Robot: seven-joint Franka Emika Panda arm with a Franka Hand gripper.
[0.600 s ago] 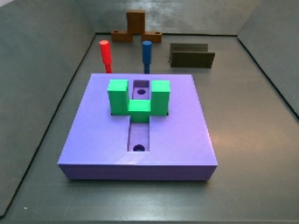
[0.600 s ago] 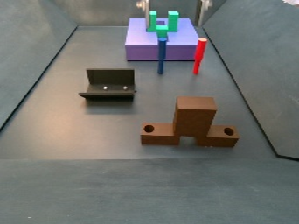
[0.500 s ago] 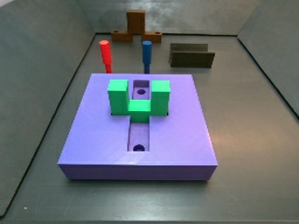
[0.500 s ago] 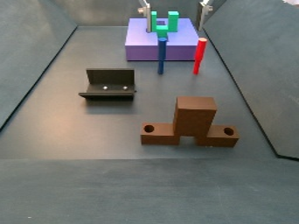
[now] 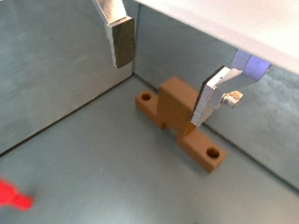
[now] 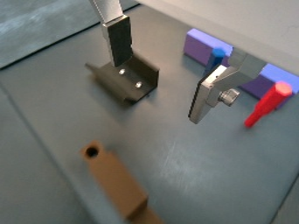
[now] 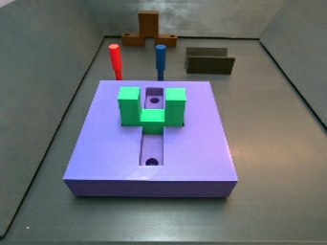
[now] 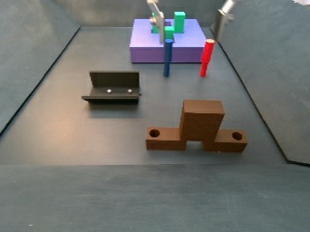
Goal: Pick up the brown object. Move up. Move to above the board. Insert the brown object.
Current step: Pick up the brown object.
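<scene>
Overhead, the gripper (image 5: 167, 77) hung wide open and empty above the floor.
Below it the brown object (image 8: 198, 128) lay untouched, well apart from the board (image 7: 153, 140), near the fixture (image 8: 112, 88).

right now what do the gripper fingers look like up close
The gripper has two flat silver metal plate fingers, each with a dark pad on its inner face. One finger shows a small round silver screw or bolt head in both wrist views. No cables or markings are visible. In a side view only the pale fingertips show at the top edge.
</scene>
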